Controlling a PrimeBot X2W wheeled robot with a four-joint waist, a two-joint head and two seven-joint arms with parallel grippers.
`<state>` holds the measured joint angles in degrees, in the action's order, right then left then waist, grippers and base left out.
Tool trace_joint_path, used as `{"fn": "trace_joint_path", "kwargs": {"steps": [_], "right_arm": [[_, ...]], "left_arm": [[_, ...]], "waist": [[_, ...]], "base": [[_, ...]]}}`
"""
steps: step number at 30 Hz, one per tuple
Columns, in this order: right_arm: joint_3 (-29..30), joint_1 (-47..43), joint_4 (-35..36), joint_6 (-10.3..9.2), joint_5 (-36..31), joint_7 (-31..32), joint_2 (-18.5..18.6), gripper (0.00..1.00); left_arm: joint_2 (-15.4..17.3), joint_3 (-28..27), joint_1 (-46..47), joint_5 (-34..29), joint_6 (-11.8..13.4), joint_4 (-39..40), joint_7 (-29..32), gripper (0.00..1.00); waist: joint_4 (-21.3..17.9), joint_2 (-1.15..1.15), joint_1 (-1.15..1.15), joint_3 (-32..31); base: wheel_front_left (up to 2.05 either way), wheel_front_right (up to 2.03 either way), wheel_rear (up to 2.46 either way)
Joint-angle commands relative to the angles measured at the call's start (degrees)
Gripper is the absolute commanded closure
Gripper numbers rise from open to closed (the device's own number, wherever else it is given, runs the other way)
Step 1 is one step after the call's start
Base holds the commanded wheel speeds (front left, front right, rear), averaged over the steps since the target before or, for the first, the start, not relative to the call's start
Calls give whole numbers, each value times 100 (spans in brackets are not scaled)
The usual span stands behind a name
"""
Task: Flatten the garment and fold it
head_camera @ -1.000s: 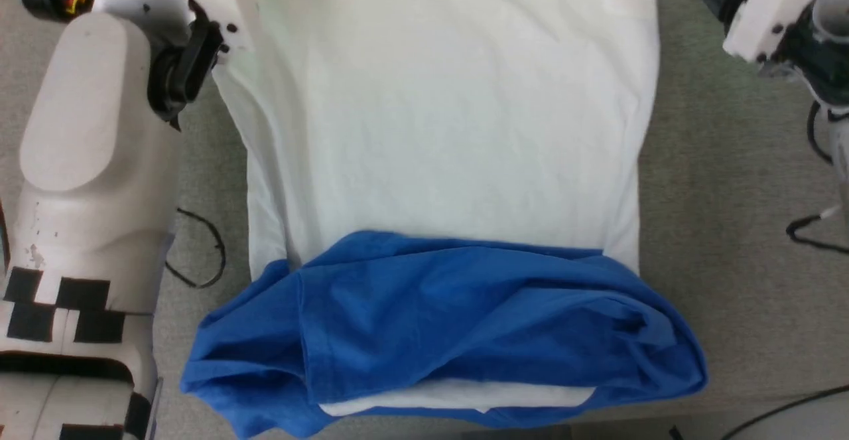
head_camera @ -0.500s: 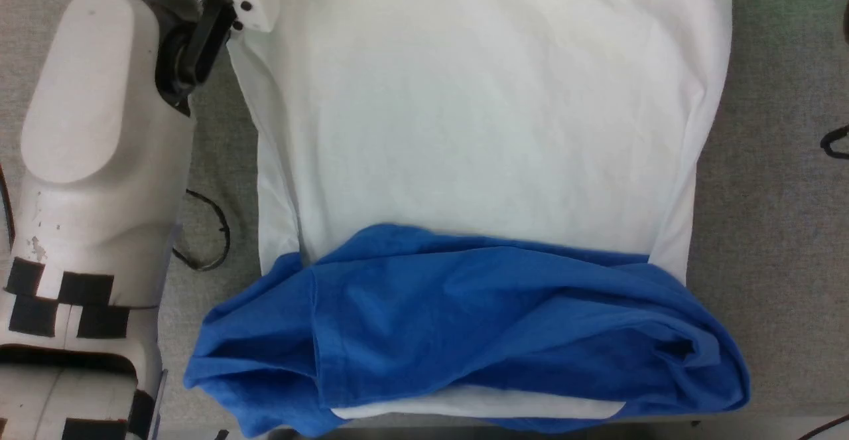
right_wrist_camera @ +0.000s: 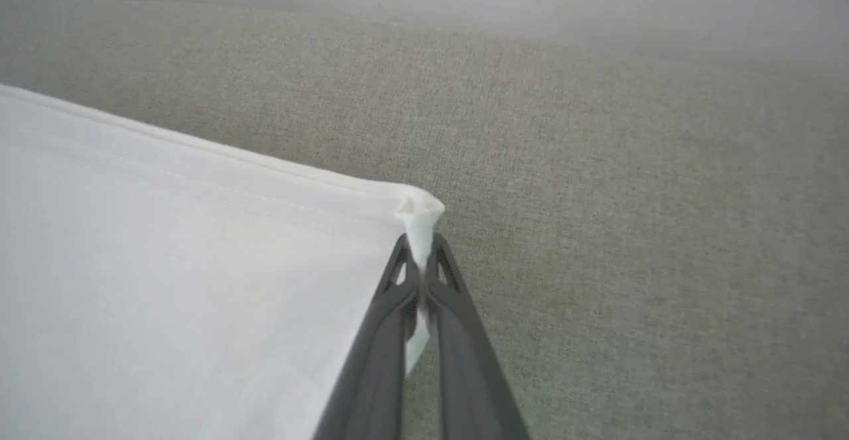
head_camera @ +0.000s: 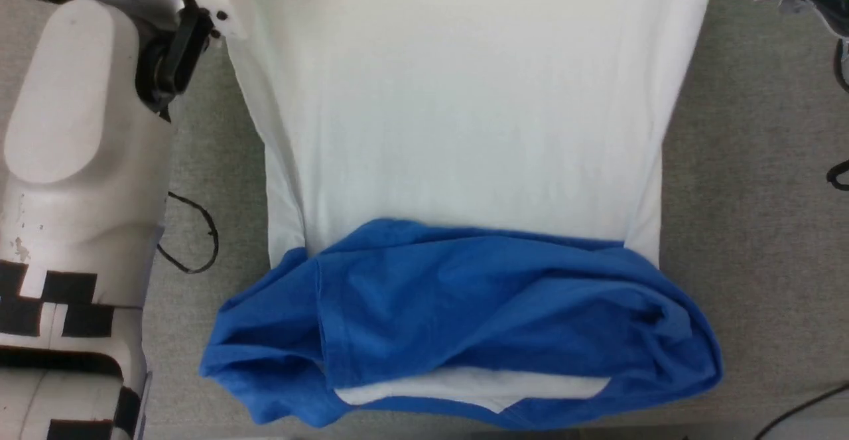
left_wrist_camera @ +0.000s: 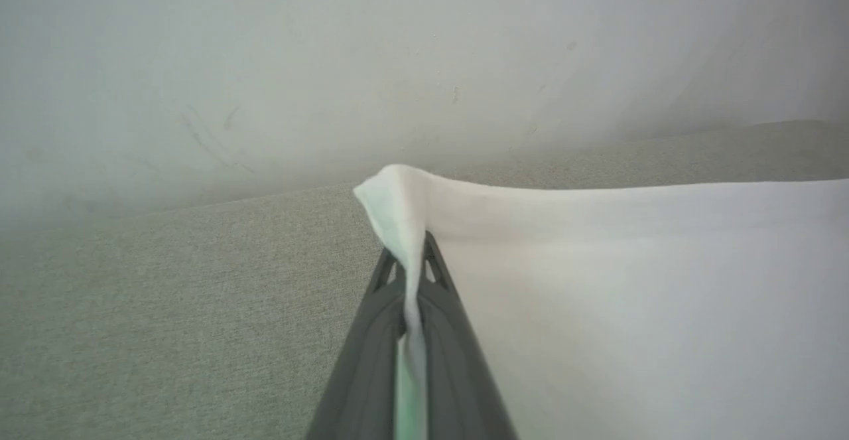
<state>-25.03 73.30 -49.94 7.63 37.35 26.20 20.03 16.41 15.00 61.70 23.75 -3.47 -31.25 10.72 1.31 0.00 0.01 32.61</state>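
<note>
Two hem corners pinched: left pincer (left_wrist_camera: 412,254) closed tight on one, right pincer (right_wrist_camera: 419,254) on the other. White garment (head_camera: 464,128) lies spread on grey fabric surface (head_camera: 729,227), blue sleeves (head_camera: 464,314) bunched at near end. Fold step starting; next, probably lift both corners evenly toward sleeves.

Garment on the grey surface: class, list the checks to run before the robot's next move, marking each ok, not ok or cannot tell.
1. Left gripper shut on a white corner of the garment: ok.
2. Right gripper shut on the other far white corner: ok.
3. White body between the grips smooth: ok.
4. Blue sleeves flat: not ok, bunched across the near end.
5. Black cable apart from the garment: ok.
</note>
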Motion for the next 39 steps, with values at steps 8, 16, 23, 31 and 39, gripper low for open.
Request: {"fn": "trace_joint_path", "kwargs": {"steps": [8,16,23,31,39], "right_arm": [[-120,19,233,-14,-152,-1273,217,100],[-412,-515,724,-14,-113,-2060,314,100],[-787,-2093,1751,-14,41,-2263,554,100],[-469,-4159,3241,-14,28,-2091,909,100],[294,-6348,4309,-14,-405,-1482,569,100]], "left_arm": [[206,-197,-138,35,56,-51,-558,100],[239,-479,-915,306,200,376,-938,100],[169,-702,-2738,622,438,1275,-1171,100],[159,-813,-4919,730,903,2674,-1107,100],[-134,-449,-6549,797,1141,3068,-934,100]], "waist": [[-171,0,-1,-913],[-194,0,-1,-1457],[-173,0,-1,-2030],[-238,0,-1,-2488],[-293,0,-1,-2675]], "base": [[0,0,0],[0,0,0],[0,0,0],[0,0,0],[0,0,0]]}}
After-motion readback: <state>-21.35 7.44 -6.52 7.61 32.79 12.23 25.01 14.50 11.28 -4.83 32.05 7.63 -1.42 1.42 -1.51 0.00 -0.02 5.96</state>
